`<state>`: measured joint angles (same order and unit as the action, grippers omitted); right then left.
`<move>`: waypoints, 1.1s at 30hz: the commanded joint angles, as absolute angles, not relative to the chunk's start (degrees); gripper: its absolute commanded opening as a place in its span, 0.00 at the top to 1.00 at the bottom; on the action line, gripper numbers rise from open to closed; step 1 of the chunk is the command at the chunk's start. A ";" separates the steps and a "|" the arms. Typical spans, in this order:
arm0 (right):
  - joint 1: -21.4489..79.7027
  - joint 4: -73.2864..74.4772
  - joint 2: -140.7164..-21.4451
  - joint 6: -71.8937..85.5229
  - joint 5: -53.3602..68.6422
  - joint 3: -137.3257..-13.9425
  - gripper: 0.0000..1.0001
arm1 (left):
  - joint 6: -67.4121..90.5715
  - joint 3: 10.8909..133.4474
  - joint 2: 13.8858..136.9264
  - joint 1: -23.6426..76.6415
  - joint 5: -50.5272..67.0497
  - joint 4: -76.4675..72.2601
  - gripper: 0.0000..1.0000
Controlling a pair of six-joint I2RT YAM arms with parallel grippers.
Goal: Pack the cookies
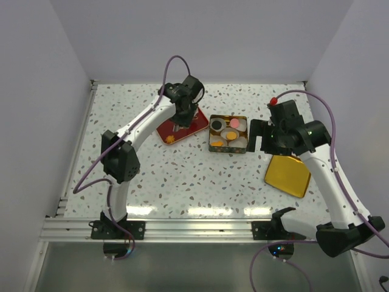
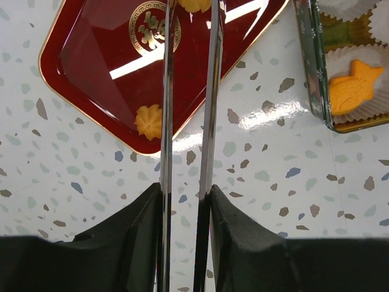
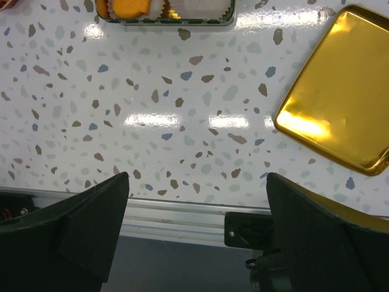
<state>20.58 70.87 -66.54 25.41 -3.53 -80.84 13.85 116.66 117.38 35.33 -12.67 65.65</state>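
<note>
The left claw (image 1: 179,124) hangs over the red tray (image 2: 91,73), which lies on the table (image 3: 152,91) just left of the tin (image 1: 209,135). Its two thin blades run close and parallel. An orange rosette cookie (image 2: 149,121) lies on the tray just outside the left blade. A second orange cookie (image 2: 194,5) sits between the blade tips, cut by the frame edge, so I cannot tell whether it is pinched. The right claw (image 3: 197,179), just right of the tin, is spread wide and holds nothing.

The top view shows four cookies in the tin: one dark cookie (image 1: 217,125), one pink cookie (image 1: 234,122) and two orange cookies (image 1: 217,144). One gold lid (image 3: 340,109) lies right of the tin.

Only the left wrist view shows both tray cookies, and a fish-shaped cookie (image 2: 355,88) in a white paper cup (image 2: 346,58) in the tin.
</note>
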 commanded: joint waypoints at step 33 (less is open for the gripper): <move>20.22 73.30 -61.53 25.84 -5.19 -82.18 0.01 | 13.18 109.25 105.29 53.17 -0.26 53.97 0.68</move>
